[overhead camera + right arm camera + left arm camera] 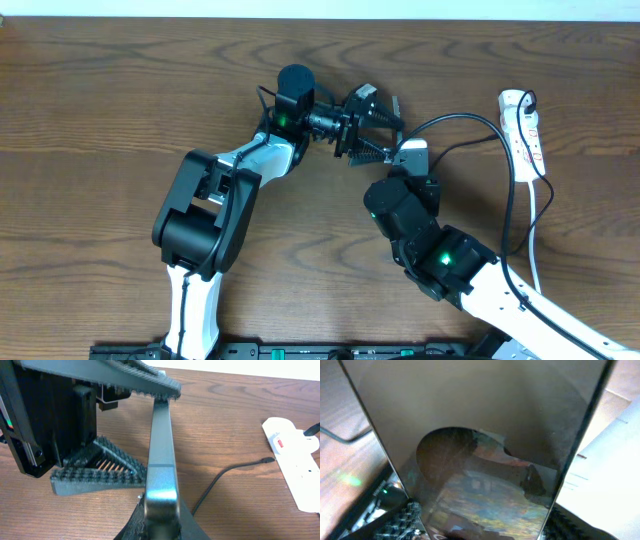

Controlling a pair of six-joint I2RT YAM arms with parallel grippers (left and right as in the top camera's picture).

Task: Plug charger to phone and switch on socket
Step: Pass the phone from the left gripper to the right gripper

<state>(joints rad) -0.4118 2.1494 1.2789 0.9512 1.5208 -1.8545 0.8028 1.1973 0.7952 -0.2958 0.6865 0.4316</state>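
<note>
Near the middle of the table (100, 80), the phone (413, 155) is held off the wood on its edge. The right claw (408, 168) is closed tight on its near end. The left claw (375, 125) reaches in from the other side with its jaws wide, one ribbed finger (150, 382) over the phone's far end and the other beside its flank. Whether those fingers press on the phone or only bracket it cannot be made out.

Off to the right, the socket (525, 135) lies flat near the table's edge, well apart from both claws, with a black plug (527, 100) in its far end and a white cord (535, 230) trailing towards the front. The charger (470, 118) loops across the wood between phone and socket. From the right wrist its thin end lies on the table just short of the socket, clear of the phone.

From above, the right arm's own wrist covers most of its fingers. The left wrist view is nearly filled by the phone's glossy face, which shows only smeared reflections, and no lettering can be read.
</note>
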